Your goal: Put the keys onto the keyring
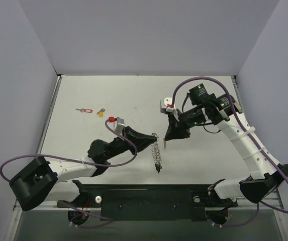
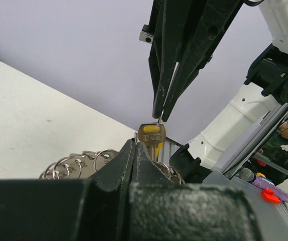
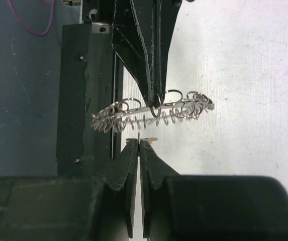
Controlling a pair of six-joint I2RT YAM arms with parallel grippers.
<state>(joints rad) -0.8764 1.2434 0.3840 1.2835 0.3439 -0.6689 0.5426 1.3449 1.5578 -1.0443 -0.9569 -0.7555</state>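
Though lettering [image 2: 152,132] illegible, right tool [image 2: 160,118] pinches key [image 2: 152,138].

- The pale grey worktop [image 1: 133,95] is matte and faintly scuffed, and fills the middle of the top view.
- A plain lavender back wall [image 1: 149,35] rises at 12 o'clock.
- A matching left wall [image 1: 13,100] stands at 9 o'clock and a right wall [image 1: 279,65] at 3 o'clock.
- A black mounting plate [image 1: 149,201] runs along the 6 o'clock edge.
- The light is soft and even, with faint shadows.

Nothing is legible; the stamp on the key [image 2: 151,133] is blurred.
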